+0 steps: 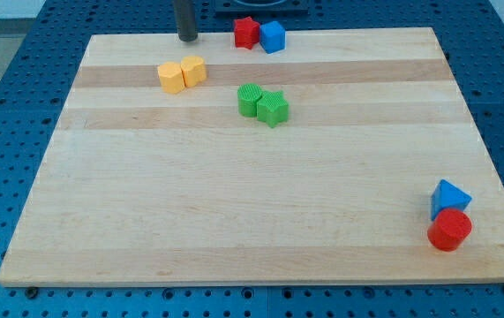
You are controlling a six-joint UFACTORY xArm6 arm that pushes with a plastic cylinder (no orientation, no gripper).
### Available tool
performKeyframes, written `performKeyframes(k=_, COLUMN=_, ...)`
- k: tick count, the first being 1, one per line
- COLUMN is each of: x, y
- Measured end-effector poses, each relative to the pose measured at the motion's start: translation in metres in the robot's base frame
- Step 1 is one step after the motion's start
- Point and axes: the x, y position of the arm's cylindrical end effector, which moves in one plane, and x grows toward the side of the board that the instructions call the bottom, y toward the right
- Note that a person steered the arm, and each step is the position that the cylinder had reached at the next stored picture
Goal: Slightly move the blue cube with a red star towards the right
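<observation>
A blue cube point(273, 36) sits at the view's top edge of the wooden board point(252, 203), touching a red star point(246, 33) on its left side. My tip point(186, 38) stands on the board's top edge, to the left of the red star and a short gap away from it. It touches no block.
Two yellow blocks point(182, 73) sit together below my tip. A green cylinder point(250, 100) and a green star point(273, 109) touch near the board's upper middle. A blue triangular block point(449, 198) and a red cylinder point(449, 230) sit together at the view's bottom right.
</observation>
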Motion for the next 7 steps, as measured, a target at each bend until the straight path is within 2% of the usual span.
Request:
performKeyframes(k=2, x=-0.001, y=0.004)
performKeyframes(k=3, x=0.001, y=0.023)
performKeyframes(k=5, x=0.021, y=0.153)
performKeyframes(k=7, x=0.066, y=0.183)
